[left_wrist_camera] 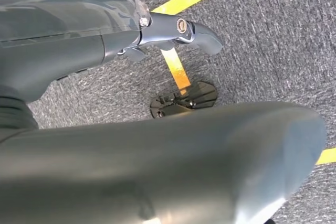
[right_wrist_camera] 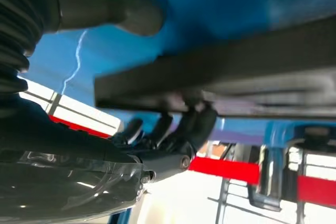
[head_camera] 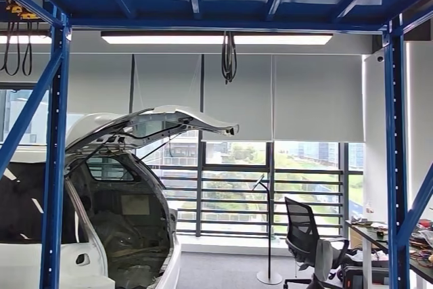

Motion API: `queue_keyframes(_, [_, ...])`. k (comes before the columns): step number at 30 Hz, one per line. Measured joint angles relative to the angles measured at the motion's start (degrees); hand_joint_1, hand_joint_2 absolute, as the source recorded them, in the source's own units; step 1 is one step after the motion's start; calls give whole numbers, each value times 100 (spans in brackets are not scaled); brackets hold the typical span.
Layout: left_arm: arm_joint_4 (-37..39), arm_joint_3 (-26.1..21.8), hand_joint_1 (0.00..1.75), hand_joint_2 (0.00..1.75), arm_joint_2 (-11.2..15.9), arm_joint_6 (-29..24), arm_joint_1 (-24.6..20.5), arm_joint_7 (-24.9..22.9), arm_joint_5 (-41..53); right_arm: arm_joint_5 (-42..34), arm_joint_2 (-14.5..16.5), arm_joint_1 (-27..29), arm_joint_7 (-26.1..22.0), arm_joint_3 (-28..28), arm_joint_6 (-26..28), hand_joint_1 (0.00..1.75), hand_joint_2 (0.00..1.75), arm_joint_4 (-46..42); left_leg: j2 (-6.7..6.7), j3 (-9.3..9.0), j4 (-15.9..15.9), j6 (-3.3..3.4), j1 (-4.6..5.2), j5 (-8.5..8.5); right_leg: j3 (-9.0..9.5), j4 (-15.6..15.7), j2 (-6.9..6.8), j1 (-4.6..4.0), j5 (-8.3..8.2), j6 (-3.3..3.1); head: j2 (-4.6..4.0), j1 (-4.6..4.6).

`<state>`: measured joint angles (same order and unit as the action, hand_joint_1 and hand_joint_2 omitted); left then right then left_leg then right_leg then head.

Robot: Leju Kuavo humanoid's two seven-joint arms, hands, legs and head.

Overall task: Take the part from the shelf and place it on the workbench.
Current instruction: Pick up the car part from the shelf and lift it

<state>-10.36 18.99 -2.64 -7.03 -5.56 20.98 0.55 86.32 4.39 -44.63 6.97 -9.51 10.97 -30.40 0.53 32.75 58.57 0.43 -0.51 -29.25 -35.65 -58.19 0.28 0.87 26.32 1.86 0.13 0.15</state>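
Currently the right hand [right_wrist_camera: 174, 140] reaches up, fingers touching the dark part [right_wrist_camera: 222, 85] (grasp unconfirmed); left hand [left_wrist_camera: 158, 93] hangs apart, holding nothing. Next: secure grip, lift clear.

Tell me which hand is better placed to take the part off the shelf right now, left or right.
The right. In its wrist view the right hand is up under the blue shelf, fingers against a dark bar-shaped part; whether it grips is unclear. The left hand hangs over the carpet, holding nothing.
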Motion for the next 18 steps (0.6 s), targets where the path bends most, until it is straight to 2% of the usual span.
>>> queue_keyframes(6, [0, -9, 0, 0, 9, -39, 1, 67, 72, 115, -135, 61, -42, 112, 160, 175, 175, -183, -1, -4, 0, 0, 1, 0, 3, 1, 1, 1, 0, 0, 0, 0])
queue_keyframes(18, [0, -30, 0, 0, 16, -94, 1, 137, 196, 240, -217, 306, -42, 248, 245, 175, 175, -612, 0, -9, 0, 0, 1, 0, 9, 1, 0, 0, 0, 0, 0, 0])
